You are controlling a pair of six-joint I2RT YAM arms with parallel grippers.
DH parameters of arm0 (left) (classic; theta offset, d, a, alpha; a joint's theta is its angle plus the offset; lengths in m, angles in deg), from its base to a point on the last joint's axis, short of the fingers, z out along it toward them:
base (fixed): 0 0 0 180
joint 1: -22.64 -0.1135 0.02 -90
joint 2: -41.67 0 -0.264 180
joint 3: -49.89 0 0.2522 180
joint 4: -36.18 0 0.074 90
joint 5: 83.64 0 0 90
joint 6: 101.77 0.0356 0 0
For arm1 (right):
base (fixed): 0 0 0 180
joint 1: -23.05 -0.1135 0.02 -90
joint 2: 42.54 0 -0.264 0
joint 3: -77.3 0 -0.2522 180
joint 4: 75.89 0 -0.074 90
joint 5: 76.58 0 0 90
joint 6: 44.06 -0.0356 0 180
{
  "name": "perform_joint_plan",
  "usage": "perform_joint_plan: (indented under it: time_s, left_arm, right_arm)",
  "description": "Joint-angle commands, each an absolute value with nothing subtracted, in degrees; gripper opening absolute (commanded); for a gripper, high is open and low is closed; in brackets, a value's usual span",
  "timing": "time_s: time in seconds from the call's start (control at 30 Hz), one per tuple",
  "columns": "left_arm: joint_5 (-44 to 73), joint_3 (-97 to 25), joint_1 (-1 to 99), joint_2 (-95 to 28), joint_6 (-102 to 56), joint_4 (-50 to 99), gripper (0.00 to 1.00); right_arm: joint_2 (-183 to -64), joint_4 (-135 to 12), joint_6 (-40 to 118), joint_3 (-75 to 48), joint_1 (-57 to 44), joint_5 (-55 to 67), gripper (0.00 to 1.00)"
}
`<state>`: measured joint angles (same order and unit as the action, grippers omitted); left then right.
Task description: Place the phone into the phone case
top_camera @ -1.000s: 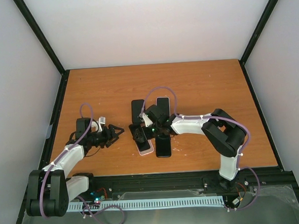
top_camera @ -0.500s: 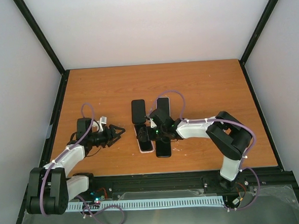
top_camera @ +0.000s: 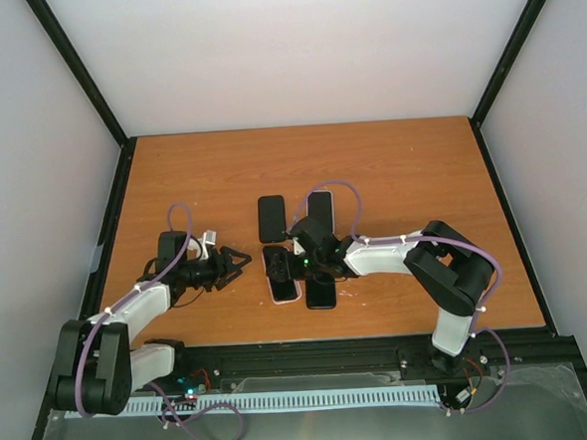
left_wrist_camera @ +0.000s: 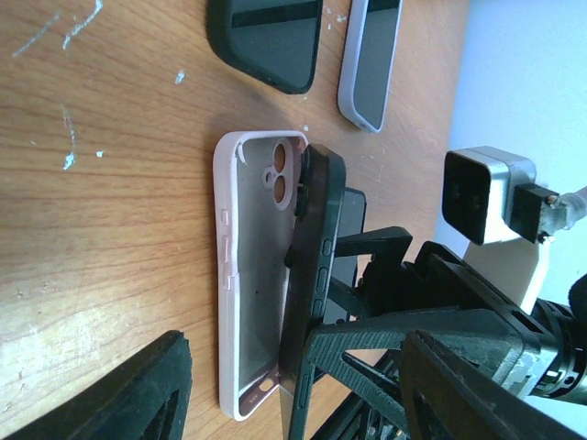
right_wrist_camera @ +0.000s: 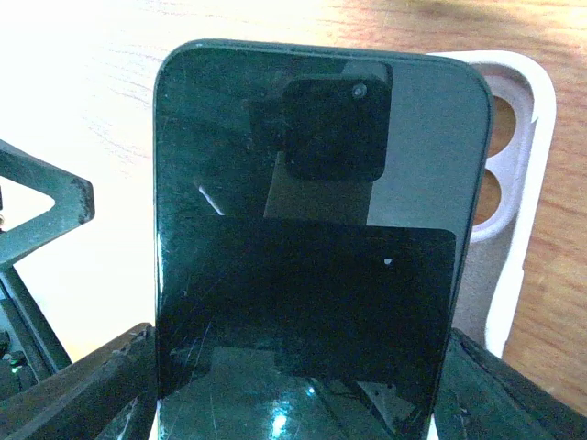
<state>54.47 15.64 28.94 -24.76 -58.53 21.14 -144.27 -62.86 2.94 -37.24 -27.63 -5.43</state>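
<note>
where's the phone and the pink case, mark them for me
phone (right_wrist_camera: 316,275), right wrist view, middle of its dark screen
pink case (left_wrist_camera: 257,275), left wrist view, bare inside of its back

Clamped at the tips of the right gripper (top_camera: 293,265): the phone (top_camera: 276,263), over the pink case (top_camera: 285,294). Just beyond those tips, jaws spread and facing them: the left gripper (top_camera: 242,263).

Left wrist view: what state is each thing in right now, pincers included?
phone: tilted on edge over the pink case, not seated.
pink case: flat, open side up, empty.
black-cased phone: lying flat.
lavender-cased phone: lying flat.
left pincer: open, empty.
right pincer: shut on the phone.
</note>
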Motion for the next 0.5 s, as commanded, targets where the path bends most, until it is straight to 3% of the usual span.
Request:
perform_joint_plan:
  time_s: [0.0, 0.47]
  left_arm:
    - [52.98, 13.33, 30.41, -26.04, -59.01, 22.38, 0.62]
    - [52.56, 12.43, 31.64, -30.48, -59.19, 24.48, 0.61]
  right_arm:
    - [-146.0, -58.12, 0.89, -36.77, -28.89, -5.73, 0.68]
    - [-145.4, -53.5, 0.53, -33.76, -28.86, -4.84, 0.89]
